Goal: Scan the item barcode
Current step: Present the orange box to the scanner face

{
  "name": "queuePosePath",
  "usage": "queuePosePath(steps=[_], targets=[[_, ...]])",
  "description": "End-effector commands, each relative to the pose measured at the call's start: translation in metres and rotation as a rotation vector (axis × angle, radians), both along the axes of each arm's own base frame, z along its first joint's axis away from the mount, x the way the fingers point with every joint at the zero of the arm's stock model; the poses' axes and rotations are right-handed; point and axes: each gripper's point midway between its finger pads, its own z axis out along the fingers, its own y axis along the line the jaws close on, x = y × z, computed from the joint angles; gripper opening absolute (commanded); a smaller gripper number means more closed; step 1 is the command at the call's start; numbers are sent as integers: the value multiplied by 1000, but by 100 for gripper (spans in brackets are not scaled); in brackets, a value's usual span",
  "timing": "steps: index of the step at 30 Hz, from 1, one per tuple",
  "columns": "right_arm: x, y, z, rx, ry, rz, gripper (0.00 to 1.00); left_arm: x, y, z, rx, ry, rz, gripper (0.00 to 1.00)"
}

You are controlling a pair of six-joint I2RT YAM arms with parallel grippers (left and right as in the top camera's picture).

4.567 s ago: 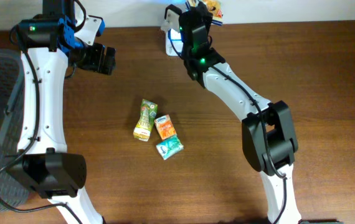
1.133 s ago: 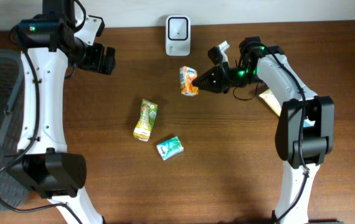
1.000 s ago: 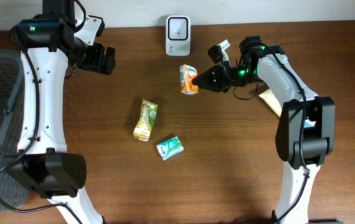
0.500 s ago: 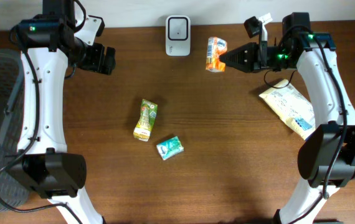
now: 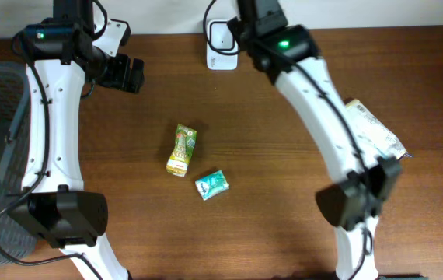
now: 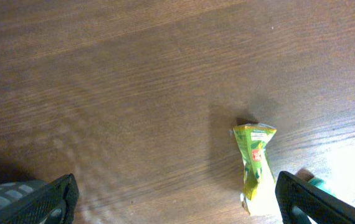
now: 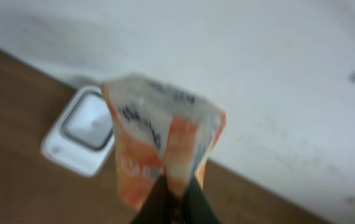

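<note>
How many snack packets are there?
4: a green-yellow pouch and a teal packet in the middle, a cream bag at right, an orange packet in the right hand. More may hide.

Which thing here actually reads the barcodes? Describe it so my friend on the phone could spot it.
Follow the brown wooden table to its far edge by the white wall, near the middle. The scanner stands there: a small white rounded box with a greyish window, unlike the soft green packet and teal packet lying mid-table.

The pouch [image 7: 159, 149] is green-yellow — scanner [image 7: 81, 132] white, table [image 6: 134, 93] grained brown.
</note>
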Motion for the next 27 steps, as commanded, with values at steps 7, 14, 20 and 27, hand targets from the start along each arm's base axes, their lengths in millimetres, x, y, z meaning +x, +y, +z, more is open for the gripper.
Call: queuePosePath(steps=[7, 14, 20, 27], targets=[[62, 36, -113, -288, -4, 185, 4, 1, 1, 7, -1, -24, -15, 99], [71, 33, -153, -403, 32, 223, 4, 1, 1, 7, -2, -24, -14, 99], [75, 30, -171, -558, 52, 287, 4, 1, 1, 7, -2, -23, -14, 99], [78, 29, -162, -602, 21, 255, 4, 1, 1, 7, -2, -23, -14, 99]])
